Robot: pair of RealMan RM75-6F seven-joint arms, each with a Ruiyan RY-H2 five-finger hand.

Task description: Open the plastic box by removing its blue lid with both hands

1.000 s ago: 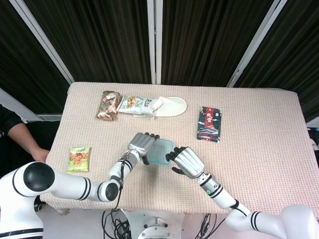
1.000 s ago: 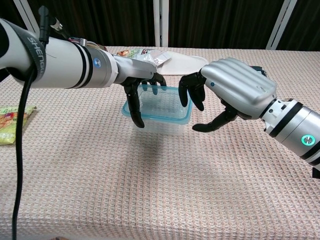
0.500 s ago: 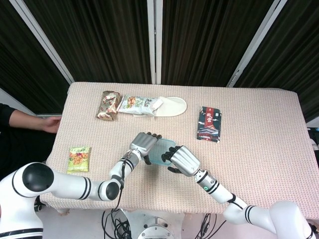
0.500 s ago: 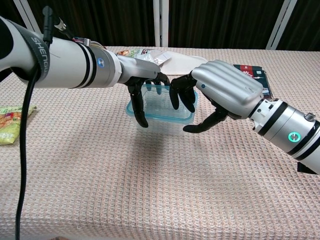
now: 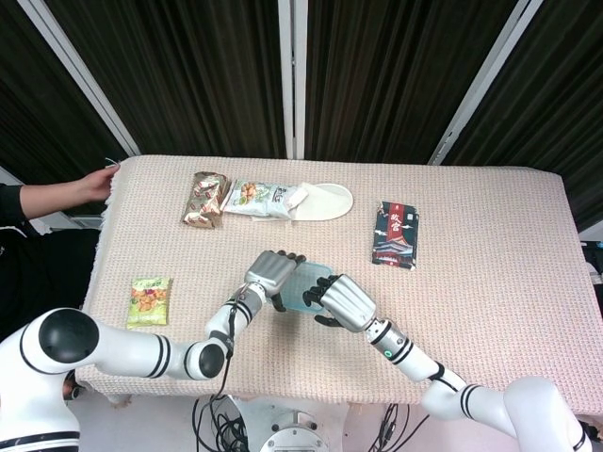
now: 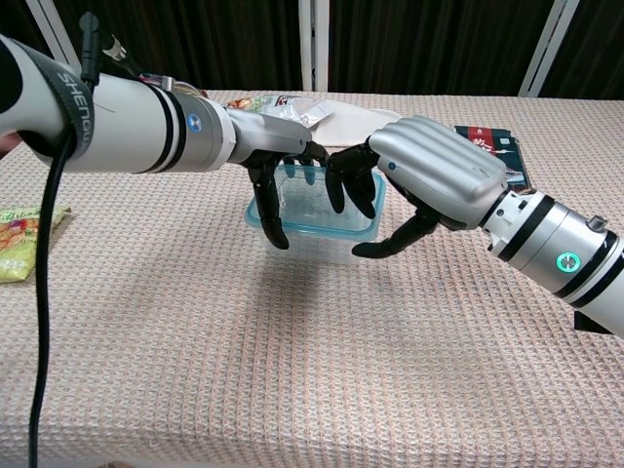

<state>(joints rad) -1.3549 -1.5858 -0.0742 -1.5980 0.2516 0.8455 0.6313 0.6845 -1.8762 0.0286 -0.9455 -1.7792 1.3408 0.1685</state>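
A clear plastic box (image 5: 303,283) (image 6: 310,200) with a blue lid (image 6: 314,232) stands near the table's front middle. My left hand (image 5: 268,273) (image 6: 274,156) grips the box's left end, fingers curled over the rim and thumb down its front corner. From the other side, my right hand (image 5: 344,303) (image 6: 431,172) lays its dark fingers over the lid's right edge, with the thumb reaching in low by the front right corner. Both hands hide much of the lid in the head view.
At the back lie two snack packets (image 5: 206,199) (image 5: 256,198) and a white slipper (image 5: 323,200). A dark packet (image 5: 396,235) lies to the right, a green packet (image 5: 149,301) (image 6: 24,239) to the left. A person's hand (image 5: 94,183) touches the far left table corner.
My right hand has moved slightly left over the lid's right edge. The left hand has kept its hold. The person's hand has reached up to the table corner.
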